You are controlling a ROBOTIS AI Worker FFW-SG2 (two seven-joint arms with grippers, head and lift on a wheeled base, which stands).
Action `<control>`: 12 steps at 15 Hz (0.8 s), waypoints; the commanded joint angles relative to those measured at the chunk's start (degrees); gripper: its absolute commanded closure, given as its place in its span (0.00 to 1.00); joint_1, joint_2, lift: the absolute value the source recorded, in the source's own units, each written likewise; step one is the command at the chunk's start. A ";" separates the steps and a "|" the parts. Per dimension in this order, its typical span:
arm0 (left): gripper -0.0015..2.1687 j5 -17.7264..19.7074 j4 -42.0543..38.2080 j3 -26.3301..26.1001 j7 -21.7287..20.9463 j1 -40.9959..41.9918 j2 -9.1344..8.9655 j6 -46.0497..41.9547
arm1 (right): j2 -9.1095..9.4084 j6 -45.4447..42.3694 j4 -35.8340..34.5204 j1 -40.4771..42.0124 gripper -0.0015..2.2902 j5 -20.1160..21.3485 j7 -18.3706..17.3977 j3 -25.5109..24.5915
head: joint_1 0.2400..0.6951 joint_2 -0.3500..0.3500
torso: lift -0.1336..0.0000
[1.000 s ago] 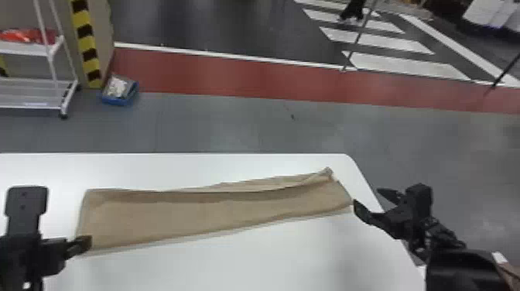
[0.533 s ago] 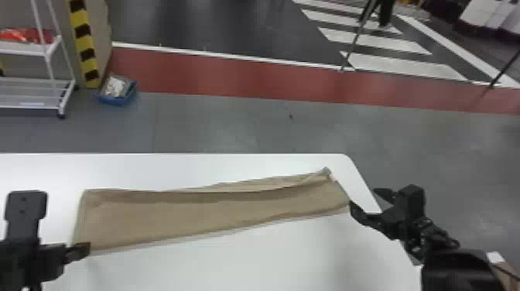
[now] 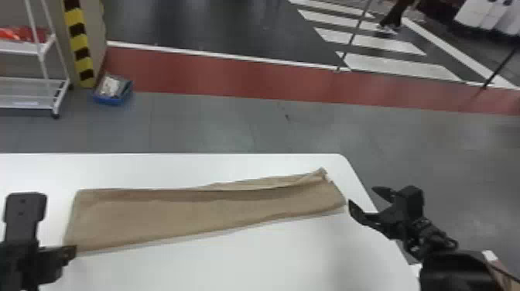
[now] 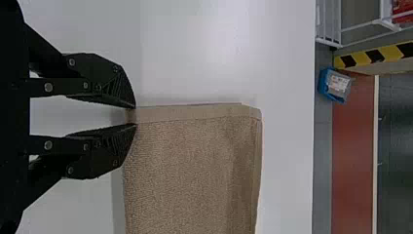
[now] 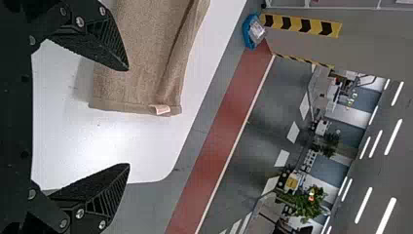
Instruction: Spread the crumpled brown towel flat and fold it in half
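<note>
The left black claw (image 4: pixel 136 115), its fingers slightly apart, has a corner of the long brown cloth towel (image 3: pixel 201 211) between the tips — it should pinch all layers gently. The right black claw (image 5: pixel 128 117), spread wide beside the other end, must mind the edge of the smooth white table (image 3: pixel 271 263) beneath the towel. The blue plastic box (image 3: pixel 112 100) on the floor hinders nothing.

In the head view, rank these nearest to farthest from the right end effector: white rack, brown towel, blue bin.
1. Brown towel, on the table, immediately left
2. Blue bin, far left, beyond the table
3. White rack, at the left edge
</note>
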 commanded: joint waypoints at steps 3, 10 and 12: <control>0.63 -0.09 -9.35 2.85 -1.79 4.64 0.65 10.52 | 0.26 0.14 -0.80 0.38 0.09 -0.59 0.09 -0.04 | 1.00 0.05 | 1.00; 0.63 -0.79 -9.44 7.07 -3.28 5.43 2.94 7.35 | 3.95 1.37 -4.49 1.53 0.09 -0.51 1.06 1.63 | 1.00 0.14 | 1.00; 0.63 -1.05 -7.15 6.54 -3.37 5.08 2.50 1.55 | 3.95 2.60 -5.46 1.79 0.09 -0.15 1.14 1.54 | 1.00 0.20 | 1.00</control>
